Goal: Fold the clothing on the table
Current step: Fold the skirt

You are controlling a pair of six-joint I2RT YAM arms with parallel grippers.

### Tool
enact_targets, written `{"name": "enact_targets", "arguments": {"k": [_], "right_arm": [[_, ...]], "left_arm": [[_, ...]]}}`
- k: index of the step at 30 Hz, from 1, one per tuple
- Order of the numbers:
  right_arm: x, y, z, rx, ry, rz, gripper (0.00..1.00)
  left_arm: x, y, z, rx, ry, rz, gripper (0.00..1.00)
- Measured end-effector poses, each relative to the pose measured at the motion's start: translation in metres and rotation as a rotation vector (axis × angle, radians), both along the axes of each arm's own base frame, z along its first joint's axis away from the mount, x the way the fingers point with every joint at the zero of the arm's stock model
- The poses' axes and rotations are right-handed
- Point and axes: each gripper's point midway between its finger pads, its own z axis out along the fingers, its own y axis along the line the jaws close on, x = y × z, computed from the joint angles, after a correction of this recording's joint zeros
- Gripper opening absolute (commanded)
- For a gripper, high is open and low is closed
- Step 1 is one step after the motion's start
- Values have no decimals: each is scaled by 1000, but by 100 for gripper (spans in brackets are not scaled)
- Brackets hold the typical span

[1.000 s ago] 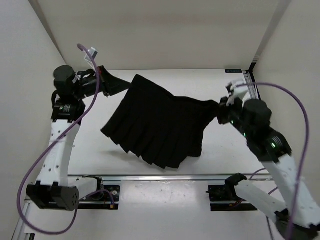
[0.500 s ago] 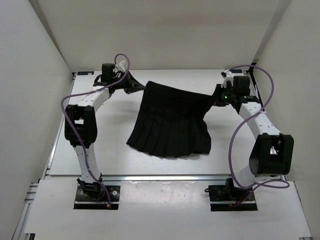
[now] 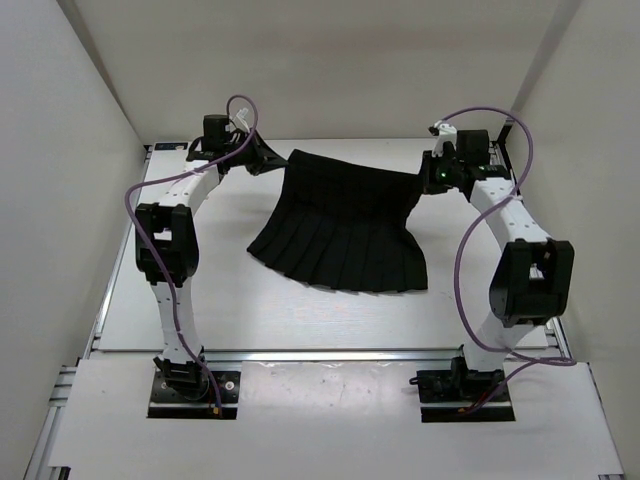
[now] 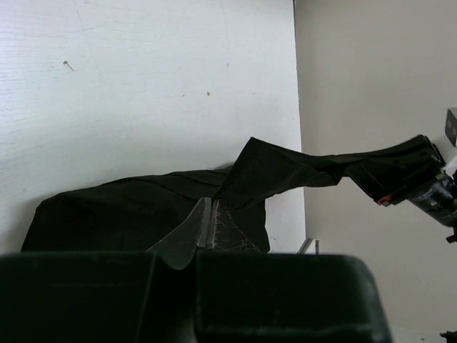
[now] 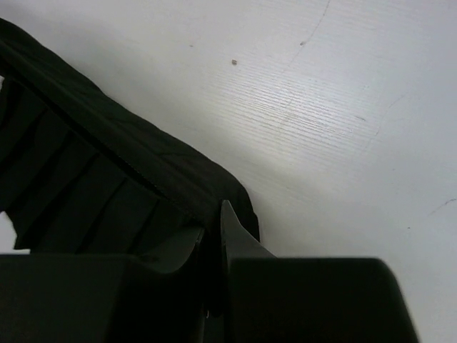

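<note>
since the earlier frame, both arms stretched toward 12 o'clock. clothing (image 3: 340, 235): on the surface (image 3: 200, 290), hem toward 6 o'clock. left hand (image 3: 268, 160) at 11 o'clock, right hand (image 3: 427, 185) at 1 o'clock, each clamped on a waistband corner. you hold it taut, likely to flatten pleats for folding.

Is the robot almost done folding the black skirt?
Not yet. Done: the left gripper and right gripper each pinch a top corner of the skirt. In hand: it is stretched between them over the table. Left: all the folding; no fold shows.
</note>
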Motion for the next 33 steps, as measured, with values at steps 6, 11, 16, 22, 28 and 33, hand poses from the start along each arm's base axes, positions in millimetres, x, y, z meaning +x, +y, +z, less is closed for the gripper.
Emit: {"name": "enact_targets", "arguments": {"k": [6, 11, 16, 22, 28, 33], "right_arm": [[11, -3, -42, -135, 108, 34, 0], [8, -4, -57, -253, 126, 43, 0], [23, -7, -46, -421, 37, 17, 0], [45, -7, -28, -672, -134, -15, 0], [53, 0, -37, -908, -233, 17, 0], [46, 6, -57, -1076, -302, 91, 0]], "left_arm": [[2, 1, -14, 26, 23, -8, 0], [-1, 2, -27, 42, 61, -4, 0], [-1, 3, -28, 44, 64, -5, 0], [-3, 4, -34, 53, 71, -2, 0], [-6, 10, -49, 68, 101, 17, 0], [-6, 15, -53, 76, 107, 27, 0]]}}
